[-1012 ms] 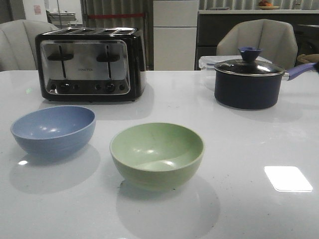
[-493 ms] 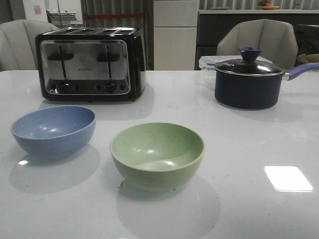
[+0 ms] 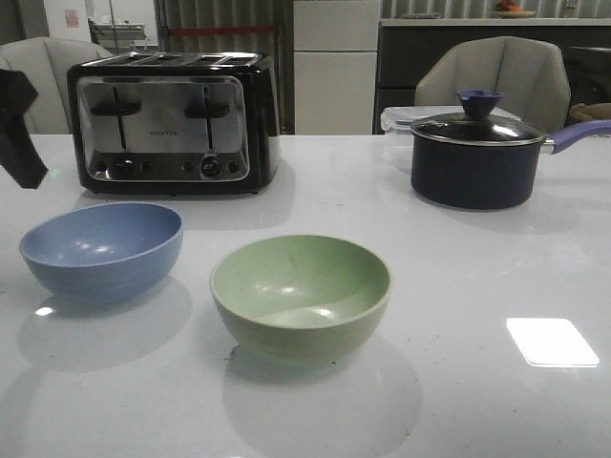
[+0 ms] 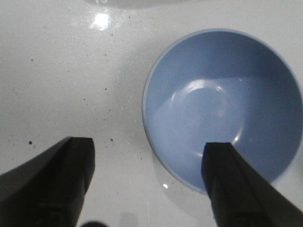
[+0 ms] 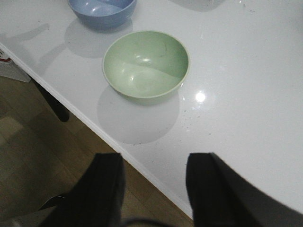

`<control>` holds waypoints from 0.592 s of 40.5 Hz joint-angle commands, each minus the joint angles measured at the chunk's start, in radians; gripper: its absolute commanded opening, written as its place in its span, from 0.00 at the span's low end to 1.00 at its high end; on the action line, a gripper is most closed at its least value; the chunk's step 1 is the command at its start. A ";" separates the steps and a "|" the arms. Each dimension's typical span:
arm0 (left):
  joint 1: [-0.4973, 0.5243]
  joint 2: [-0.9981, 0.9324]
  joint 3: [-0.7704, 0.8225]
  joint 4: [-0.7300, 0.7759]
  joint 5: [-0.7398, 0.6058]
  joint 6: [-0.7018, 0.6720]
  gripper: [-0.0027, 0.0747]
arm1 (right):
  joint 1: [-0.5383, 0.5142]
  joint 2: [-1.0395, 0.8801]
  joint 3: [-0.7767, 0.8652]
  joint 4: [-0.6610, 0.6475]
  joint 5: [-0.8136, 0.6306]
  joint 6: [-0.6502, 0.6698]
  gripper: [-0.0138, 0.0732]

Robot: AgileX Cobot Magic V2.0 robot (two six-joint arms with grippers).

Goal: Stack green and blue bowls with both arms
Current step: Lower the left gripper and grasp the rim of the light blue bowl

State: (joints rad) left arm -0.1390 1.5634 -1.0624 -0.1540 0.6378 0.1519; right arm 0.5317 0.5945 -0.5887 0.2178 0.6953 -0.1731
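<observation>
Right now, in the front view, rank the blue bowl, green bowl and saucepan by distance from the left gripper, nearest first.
1. Blue bowl, just below the left gripper at the table's left edge.
2. Green bowl, near the middle, toward the front.
3. Saucepan, far right at the back.

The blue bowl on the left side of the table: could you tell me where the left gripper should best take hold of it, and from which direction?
Probably the rim, from above. The blue bowl sits upright, empty and open-mouthed, with smooth rounded sides that offer no flat hold. The left gripper hangs open over its edge, one finger above the inside and the other above the table, so a straight descent should pinch the wall.
</observation>
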 commanded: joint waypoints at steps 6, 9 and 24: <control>-0.008 0.135 -0.119 0.003 -0.044 0.002 0.72 | -0.001 0.000 -0.027 -0.002 -0.062 -0.012 0.65; -0.008 0.174 -0.135 0.003 -0.043 0.002 0.72 | -0.001 0.000 -0.027 -0.002 -0.062 -0.012 0.65; -0.008 0.238 -0.152 0.003 -0.046 0.002 0.32 | -0.001 0.000 -0.027 -0.002 -0.062 -0.012 0.65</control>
State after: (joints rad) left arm -0.1390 1.8493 -1.1822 -0.1458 0.6226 0.1526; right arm 0.5317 0.5945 -0.5887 0.2178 0.6953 -0.1731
